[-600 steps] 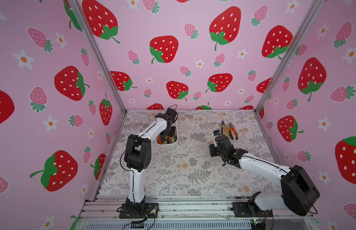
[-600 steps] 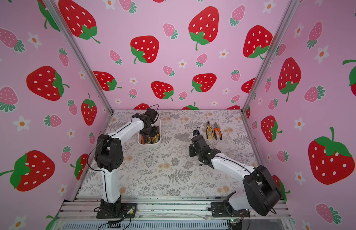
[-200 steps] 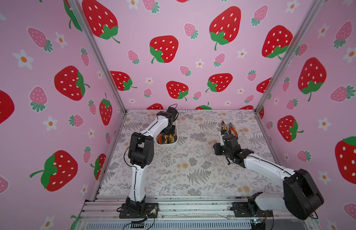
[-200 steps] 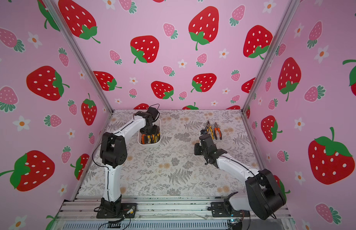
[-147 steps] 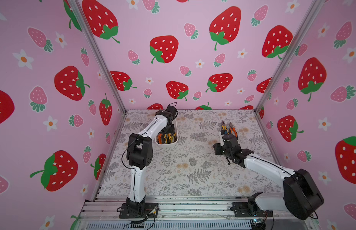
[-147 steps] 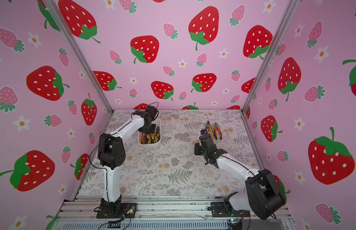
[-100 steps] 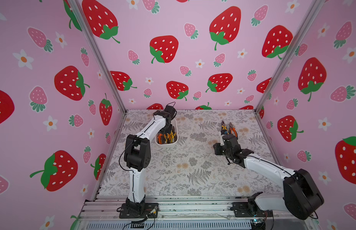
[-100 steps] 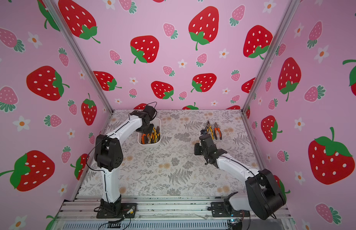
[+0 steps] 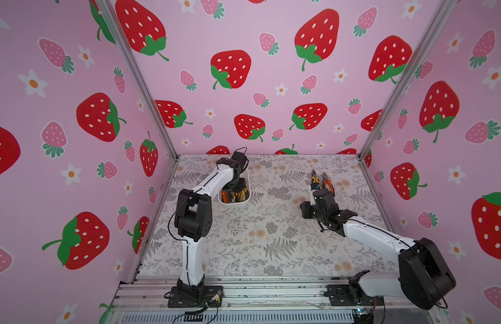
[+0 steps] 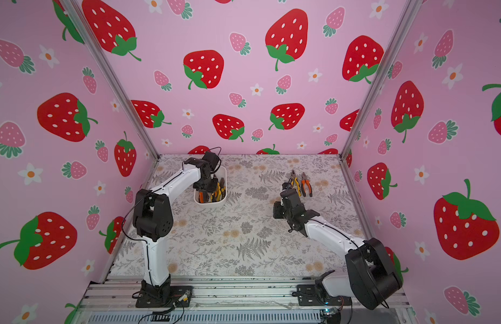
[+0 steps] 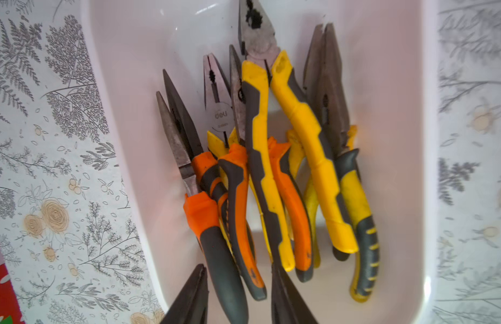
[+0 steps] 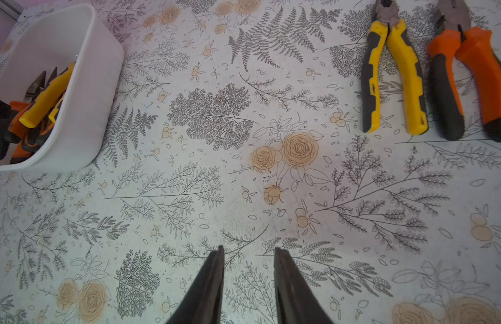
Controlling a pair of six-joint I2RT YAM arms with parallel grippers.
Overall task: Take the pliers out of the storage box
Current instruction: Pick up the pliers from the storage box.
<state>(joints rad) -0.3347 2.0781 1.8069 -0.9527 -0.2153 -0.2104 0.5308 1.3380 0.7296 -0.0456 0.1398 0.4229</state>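
- The left tool hung over the storage box with its two dark fingers parted a moderate way and gripping nothing. One handle of the heap lay in the gap below them, untouched as far as the wrist view showed.
- The pliers in the box lay straight ahead of that tool, heaped and overlapping. Their long axes ran along the box's length, handle ends nearest the fingertips and noses pointing away.
- The box walls flanked the heap, with a strip of bare white floor on either side. I judged a straight lift the only free way out, and the crossed handles could drag a neighbour up.
- The left arm was plainly the nearer, reaching over the box in both top views.
- The right tool stood part open and empty over bare table, well apart from the box.
- Beyond it a yellow-handled pair and an orange-handled pair lay side by side on the table, noses away. Open table lay between them and the box.
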